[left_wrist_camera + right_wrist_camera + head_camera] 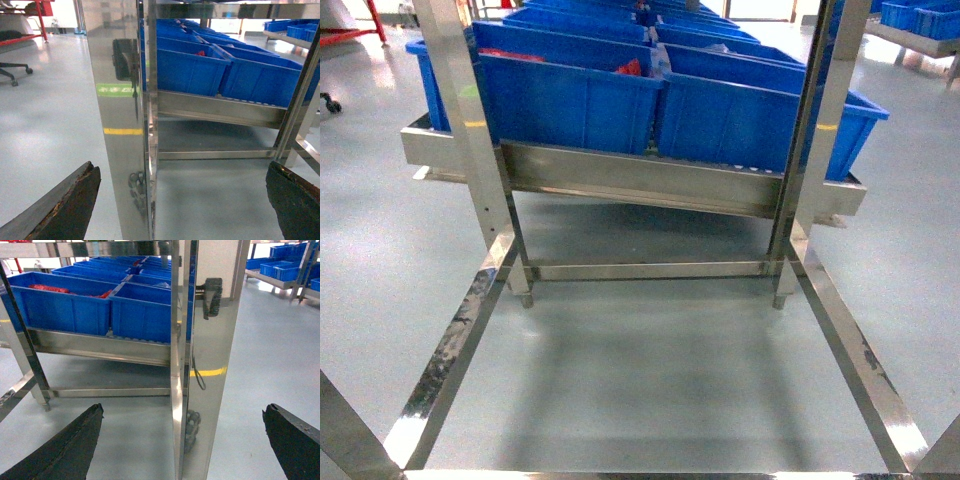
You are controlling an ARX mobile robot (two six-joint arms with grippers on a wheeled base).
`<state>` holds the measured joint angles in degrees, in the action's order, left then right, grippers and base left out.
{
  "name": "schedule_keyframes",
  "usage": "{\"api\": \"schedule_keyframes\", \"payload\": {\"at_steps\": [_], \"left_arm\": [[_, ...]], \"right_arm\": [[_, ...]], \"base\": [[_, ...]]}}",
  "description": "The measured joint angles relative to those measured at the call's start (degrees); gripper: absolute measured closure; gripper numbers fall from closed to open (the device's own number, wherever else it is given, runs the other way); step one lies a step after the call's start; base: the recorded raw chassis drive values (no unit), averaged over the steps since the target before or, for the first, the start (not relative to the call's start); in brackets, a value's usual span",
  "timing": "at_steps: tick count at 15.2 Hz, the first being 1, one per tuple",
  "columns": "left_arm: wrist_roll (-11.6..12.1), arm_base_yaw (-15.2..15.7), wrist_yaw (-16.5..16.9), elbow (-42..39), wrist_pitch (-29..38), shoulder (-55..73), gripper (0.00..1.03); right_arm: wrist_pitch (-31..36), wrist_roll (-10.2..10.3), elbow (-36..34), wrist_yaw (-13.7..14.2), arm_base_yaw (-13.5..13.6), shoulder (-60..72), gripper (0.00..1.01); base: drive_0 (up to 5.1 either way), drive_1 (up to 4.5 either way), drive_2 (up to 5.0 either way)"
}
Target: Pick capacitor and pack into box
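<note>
No capacitor can be made out, and the box is out of view. My left gripper (183, 172) is open; its dark worn fingertips (70, 205) stand far apart with a steel upright post (120, 125) straight ahead between them. My right gripper (183, 410) is open too, facing another steel post (200, 365), with nothing held. Neither gripper appears in the head view. Blue bins (570, 100) stand in rows on a sloped steel rack shelf (640, 180). One bin holds red items (630, 68) too small to identify; these red items (200, 52) (47, 288) also appear in both wrist views.
Steel uprights (460, 100) (820, 130) and low floor rails (450, 350) (860, 360) frame the bare grey floor in front of me. More blue bins (920, 15) sit on a rack at far right. A yellow band shows on a steel upright, and a chair base (15, 75) lies left.
</note>
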<state>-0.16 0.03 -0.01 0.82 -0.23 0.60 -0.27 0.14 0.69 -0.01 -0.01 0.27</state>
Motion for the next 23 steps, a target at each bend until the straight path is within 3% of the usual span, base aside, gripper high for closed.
{"api": "schedule_keyframes", "payload": {"at_steps": [23], "left_arm": [[0.2, 0.0, 0.0, 0.0, 0.0, 0.0, 0.05]], "right_arm": [[0.0, 0.0, 0.0, 0.0, 0.0, 0.0, 0.03]], "base": [[0.0, 0.00, 0.0]]}}
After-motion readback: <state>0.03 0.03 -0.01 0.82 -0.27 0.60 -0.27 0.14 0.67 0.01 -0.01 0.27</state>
